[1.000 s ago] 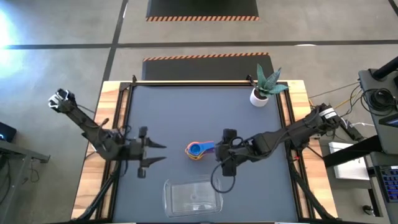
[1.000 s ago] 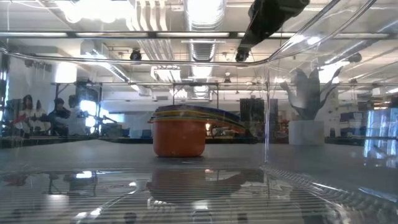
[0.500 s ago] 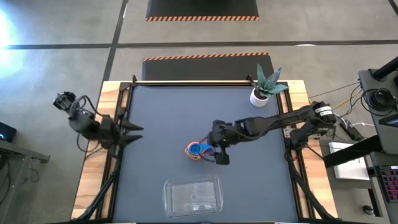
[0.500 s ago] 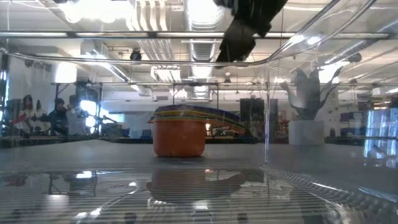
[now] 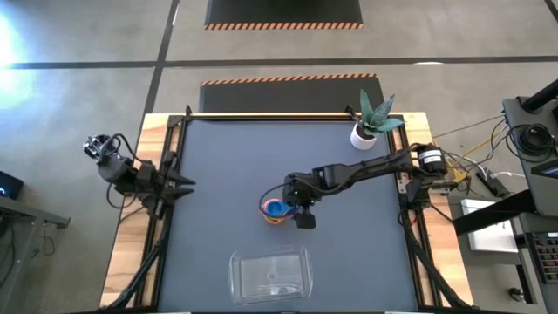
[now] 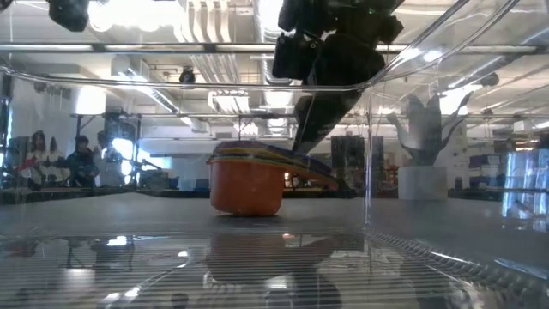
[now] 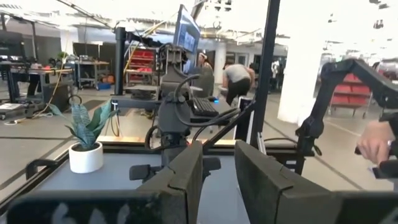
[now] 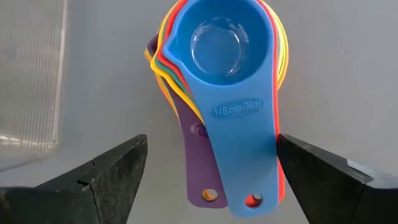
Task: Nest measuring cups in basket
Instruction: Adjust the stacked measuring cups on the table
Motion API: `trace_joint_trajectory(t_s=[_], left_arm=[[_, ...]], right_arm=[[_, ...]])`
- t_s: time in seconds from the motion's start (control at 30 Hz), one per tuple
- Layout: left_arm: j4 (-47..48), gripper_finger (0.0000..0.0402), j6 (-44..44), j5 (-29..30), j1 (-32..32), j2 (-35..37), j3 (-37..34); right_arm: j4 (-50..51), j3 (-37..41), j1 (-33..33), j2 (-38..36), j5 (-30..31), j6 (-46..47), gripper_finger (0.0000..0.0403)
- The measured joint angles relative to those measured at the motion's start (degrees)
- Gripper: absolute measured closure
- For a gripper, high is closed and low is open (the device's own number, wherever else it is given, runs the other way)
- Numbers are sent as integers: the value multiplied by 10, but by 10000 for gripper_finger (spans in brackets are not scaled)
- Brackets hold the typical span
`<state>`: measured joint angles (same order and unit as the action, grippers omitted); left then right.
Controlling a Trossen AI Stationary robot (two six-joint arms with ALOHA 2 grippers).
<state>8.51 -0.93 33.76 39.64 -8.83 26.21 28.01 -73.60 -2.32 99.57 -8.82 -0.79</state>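
The measuring cups (image 5: 275, 209) stand nested in one stack on the dark mat at mid-table, blue on top and orange at the bottom (image 6: 247, 190). Their handles (image 8: 239, 155) point toward the table's right. My right gripper (image 5: 298, 207) is open and low over those handles, one finger on each side of them (image 8: 211, 180). The clear basket (image 5: 270, 275) lies by the near edge, nearer than the stack. My left gripper (image 5: 179, 187) is slightly open and waits at the table's left edge, away from everything. My right gripper comes at the handles' free ends from above, slanting from the table's right, fingers along them. One fingertip (image 8: 292, 158) stands close against the red handle's edge (image 8: 280, 186); I cannot tell whether it touches. The stack rests on the mat, slightly tipped toward its handles.
A white pot with a plant (image 5: 364, 135) stands at the far right corner. The low view looks through the basket's clear wall (image 6: 369, 129). Bare mat lies between the stack and the basket (image 8: 31, 74). People show in the room beyond the table.
My right gripper has moved toward the table's left and come down over the cups' handles, staying open. My left gripper has drawn back to the left edge. In the low view the stack has tipped slightly, handle side down.
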Motion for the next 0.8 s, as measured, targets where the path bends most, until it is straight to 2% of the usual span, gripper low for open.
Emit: trace_joint_trajectory(t_s=[0.23,0.37,0.6,0.8], left_arm=[[0,325,3,0,0,89,-50],[3,325,10,-3,0,88,-60],[-1,325,3,-7,0,86,-72],[1,325,-10,-15,0,88,-117]], right_arm=[[0,0,-3,-4,-12,15,58],[0,0,-7,-3,-37,40,58],[-1,0,-17,-2,-37,44,58],[-2,0,-22,-2,-35,53,58]])
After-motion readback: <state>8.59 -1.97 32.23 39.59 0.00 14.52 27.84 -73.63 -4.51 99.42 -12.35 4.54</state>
